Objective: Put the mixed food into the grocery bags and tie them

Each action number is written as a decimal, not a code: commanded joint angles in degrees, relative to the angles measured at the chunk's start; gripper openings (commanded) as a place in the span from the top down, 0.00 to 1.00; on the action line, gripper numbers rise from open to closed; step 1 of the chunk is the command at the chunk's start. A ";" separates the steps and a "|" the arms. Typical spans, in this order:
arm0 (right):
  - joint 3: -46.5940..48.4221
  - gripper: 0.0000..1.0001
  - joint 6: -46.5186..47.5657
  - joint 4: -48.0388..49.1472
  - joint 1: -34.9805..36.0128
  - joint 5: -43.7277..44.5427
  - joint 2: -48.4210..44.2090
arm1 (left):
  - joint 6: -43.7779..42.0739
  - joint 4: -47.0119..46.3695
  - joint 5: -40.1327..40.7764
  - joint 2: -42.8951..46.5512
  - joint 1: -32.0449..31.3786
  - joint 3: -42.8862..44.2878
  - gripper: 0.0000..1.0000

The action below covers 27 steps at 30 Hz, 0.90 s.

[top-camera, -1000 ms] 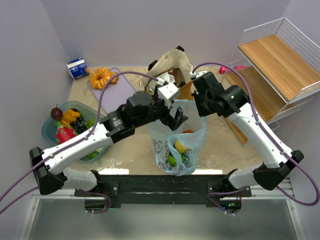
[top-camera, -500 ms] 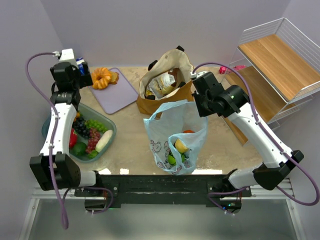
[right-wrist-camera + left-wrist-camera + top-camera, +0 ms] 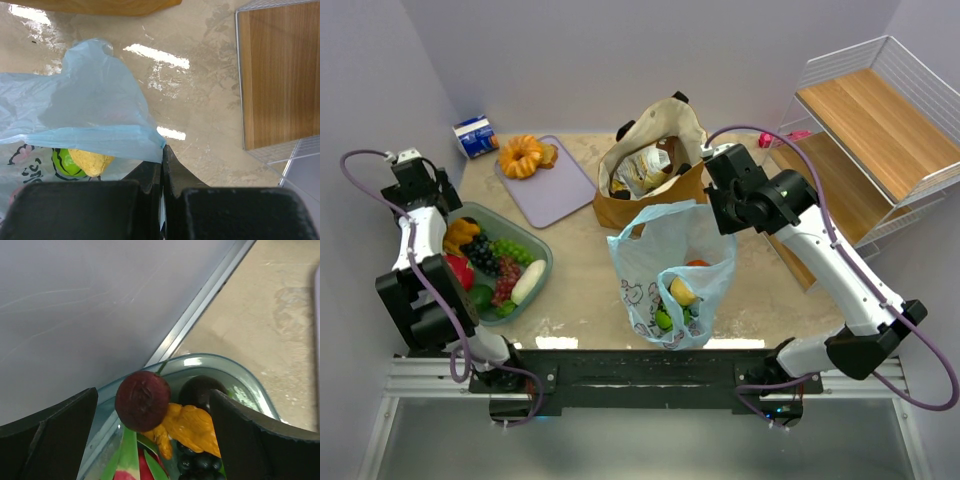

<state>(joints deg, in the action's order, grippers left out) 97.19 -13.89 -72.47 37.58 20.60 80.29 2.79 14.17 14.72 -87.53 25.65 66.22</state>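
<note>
on the tan table, seen from above, the light-blue plastic bag stands near the front edge, thin and crinkled, with a dark cartoon print low on its side and its mouth gaping; inside lie a yellow pear, a green apple and a bit of orange fruit. just behind it the mustard-tan tote stands open, black handles at its rim, snack packets showing inside. the right gripper sits at the bag's upper right edge. the left gripper is far off at the left, above the back rim of the teal tub, which holds grapes and other fruit. a lilac cutting board with a glazed doughnut, a small blue carton and a wire shelf with wooden boards stand around

in the left wrist view, the left gripper has its fingers spread wide and holds nothing; between them, below, a dark plum rests on the tub's heap beside an orange-yellow piece and a second dark round fruit, close to the wall

in the right wrist view, the right gripper has its fingers pressed together, pinching the blue bag's rim, which is drawn taut; a green striped fruit and a yellow one show under the film
</note>
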 commanded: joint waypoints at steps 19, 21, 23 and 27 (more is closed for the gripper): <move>0.90 1.00 -0.26 0.13 0.12 0.93 -1.10 | 1.17 -0.81 -8.91 -8.89 6.69 -0.91 0.24; 0.90 1.00 -0.17 0.04 0.03 1.02 -1.01 | 1.26 -0.81 -10.06 -8.28 6.69 -1.09 0.32; 0.81 1.00 -0.35 0.31 0.12 0.93 -1.10 | 1.87 -0.55 -12.95 -6.88 6.61 -1.00 0.42; 0.99 1.00 -0.26 0.31 0.03 0.84 -0.84 | 1.35 -1.78 -15.87 -0.47 3.01 -2.05 0.48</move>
<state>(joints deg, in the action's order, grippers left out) 97.41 -13.93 -72.53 37.58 20.71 80.29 4.05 14.28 3.22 -95.64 31.59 64.75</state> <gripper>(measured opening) 0.007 0.615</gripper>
